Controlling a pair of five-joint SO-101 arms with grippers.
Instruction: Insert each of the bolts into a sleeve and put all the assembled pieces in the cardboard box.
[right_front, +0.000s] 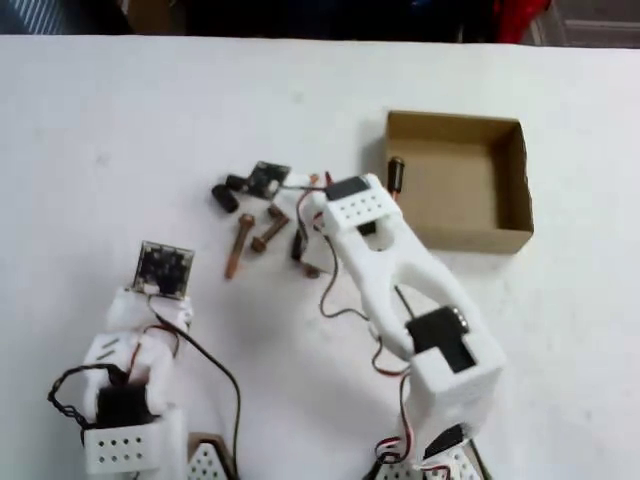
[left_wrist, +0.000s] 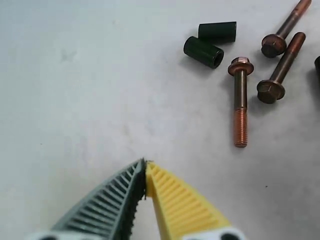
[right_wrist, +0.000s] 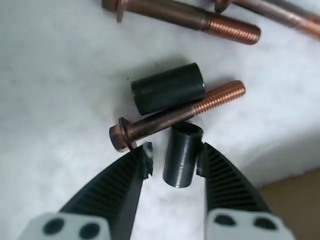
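My right gripper (right_wrist: 175, 151) is open low over the table, its fingers on either side of a black sleeve (right_wrist: 182, 155); one pad touches the sleeve and the other stands slightly off it. Just beyond lie a copper bolt (right_wrist: 175, 115) and a second black sleeve (right_wrist: 168, 88), side by side. My left gripper (left_wrist: 145, 167) is shut and holds nothing, some way short of two black sleeves (left_wrist: 210, 42) and three copper bolts (left_wrist: 240, 100). The cardboard box (right_front: 470, 238) sits to the right of the pile of bolts (right_front: 255, 232).
A dark sleeve with a coppery end (right_front: 396, 172) stands at the box's left wall. The right arm (right_front: 400, 280) reaches from the front edge to the pile, trailing cables (right_front: 330, 290). The dark far edge of the table (right_front: 300, 30) runs behind.
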